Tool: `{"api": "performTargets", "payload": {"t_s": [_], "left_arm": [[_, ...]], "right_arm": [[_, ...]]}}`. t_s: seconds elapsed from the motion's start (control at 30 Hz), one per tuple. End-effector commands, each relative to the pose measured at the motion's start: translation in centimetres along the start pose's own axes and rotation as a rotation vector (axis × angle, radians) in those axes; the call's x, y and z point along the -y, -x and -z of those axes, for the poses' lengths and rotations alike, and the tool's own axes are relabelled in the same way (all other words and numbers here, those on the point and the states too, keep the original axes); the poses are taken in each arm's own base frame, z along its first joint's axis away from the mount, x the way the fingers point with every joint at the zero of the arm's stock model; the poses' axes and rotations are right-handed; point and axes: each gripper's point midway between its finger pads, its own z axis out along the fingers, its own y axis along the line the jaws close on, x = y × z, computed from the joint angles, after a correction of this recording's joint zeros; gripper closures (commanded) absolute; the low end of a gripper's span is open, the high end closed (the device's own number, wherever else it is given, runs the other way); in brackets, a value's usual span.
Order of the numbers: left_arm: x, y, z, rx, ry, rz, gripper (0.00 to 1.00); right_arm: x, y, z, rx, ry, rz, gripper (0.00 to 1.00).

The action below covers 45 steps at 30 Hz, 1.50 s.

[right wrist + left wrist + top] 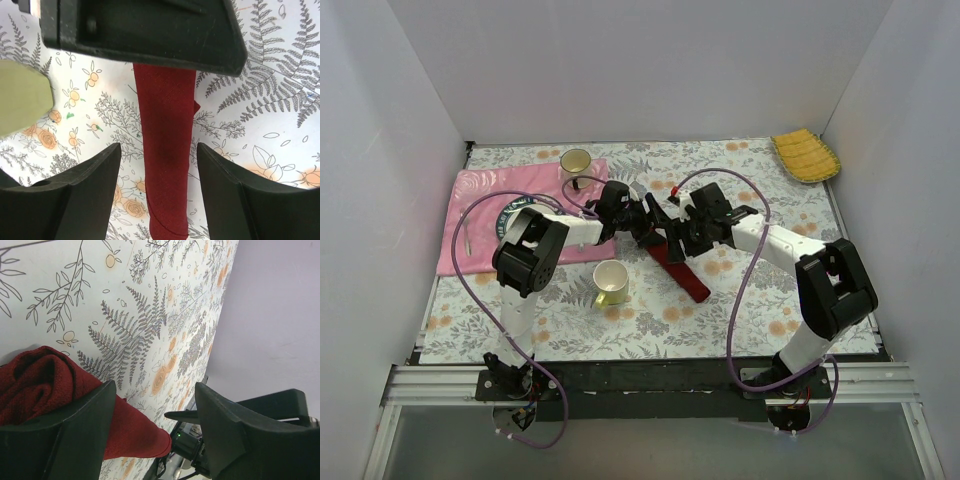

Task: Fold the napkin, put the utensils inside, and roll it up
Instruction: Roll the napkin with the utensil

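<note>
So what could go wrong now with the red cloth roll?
The rolled dark red cloth napkin lies free under the open right gripper, and its end by the open left gripper looks bunched, so it might unroll. The two grippers sit very close together and could bump. The pale yellow cup stands nearby and could get knocked.

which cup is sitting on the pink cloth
The far cup, standing at the back edge of the pink cloth. The other cup stands nearer the arms, straight on the floral tablecloth.
</note>
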Motion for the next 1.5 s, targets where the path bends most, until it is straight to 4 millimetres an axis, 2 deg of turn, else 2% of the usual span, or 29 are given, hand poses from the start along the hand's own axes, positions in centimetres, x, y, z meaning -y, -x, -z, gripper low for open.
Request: {"api": "performTargets", "payload": {"t_s": [0.0,0.07,0.2,0.23,0.37,0.5,0.53,0.57,0.6,0.67,0.7,0.87,1.0,1.13,1.33,1.43,1.47], "left_arm": [[-1.6,0.5,0.0,0.021,0.045,0.003,0.36],[-1.6,0.5,0.0,0.021,0.048,0.006,0.36],[-1.6,0.5,0.0,0.019,0.05,-0.001,0.36],[-1.5,0.6,0.0,0.021,0.049,-0.003,0.36],[-1.7,0.7,0.0,0.023,0.058,-0.01,0.36],[-1.3,0.9,0.0,0.02,0.051,-0.01,0.36],[-1.2,0.9,-0.1,0.018,0.052,-0.011,0.36],[-1.2,0.9,0.0,0.017,0.055,-0.009,0.36],[-0.9,1.1,-0.1,0.017,0.05,-0.013,0.36],[-0.9,1.2,0.0,0.014,0.051,-0.007,0.36],[-0.6,1.3,0.0,0.01,0.046,-0.007,0.36],[-0.7,1.3,-0.1,-0.004,0.044,0.017,0.36],[-1.1,1.2,-0.1,-0.014,0.042,0.032,0.36],[-1.1,1.2,0.0,-0.015,0.039,0.036,0.36],[-0.7,1.5,0.2,-0.012,0.035,0.03,0.36],[-0.1,1.9,0.4,-0.004,0.038,0.006,0.36],[0.2,2.0,0.5,-0.003,0.036,-0.003,0.36]], "right_arm": [[0.8,1.2,0.2,0.03,-0.067,0.024,0.31],[1.1,0.8,-0.6,0.018,-0.067,0.012,0.33],[2.8,-2.6,-2.4,-0.048,-0.117,-0.005,0.43],[3.5,-4.1,-2.5,-0.079,-0.143,-0.012,0.45],[4.1,-5.5,-1.7,-0.089,-0.186,-0.002,0.48],[3.1,-3.3,-0.1,-0.036,-0.21,0.064,0.45],[2.9,-2.7,0.2,-0.027,-0.22,0.083,0.42],[1.8,-2.2,0.2,-0.022,-0.211,0.12,0.36],[2.0,-1.1,0.8,-0.001,-0.264,0.149,0.34],[0.6,-0.5,0.9,0.004,-0.289,0.23,0.28],[0.7,0.0,1.1,0.004,-0.331,0.255,0.27],[-0.8,-0.4,0.3,-0.036,-0.415,0.391,0.24],[-0.6,-1.1,-0.5,-0.068,-0.494,0.452,0.23],[-0.5,-1.8,-1.4,-0.091,-0.5,0.473,0.23],[0.5,-3.0,-2.6,-0.109,-0.53,0.471,0.31],[1.1,-3.6,-3.1,-0.119,-0.548,0.461,0.46],[1.2,-3.8,-3.3,-0.123,-0.547,0.457,0.63]]}}
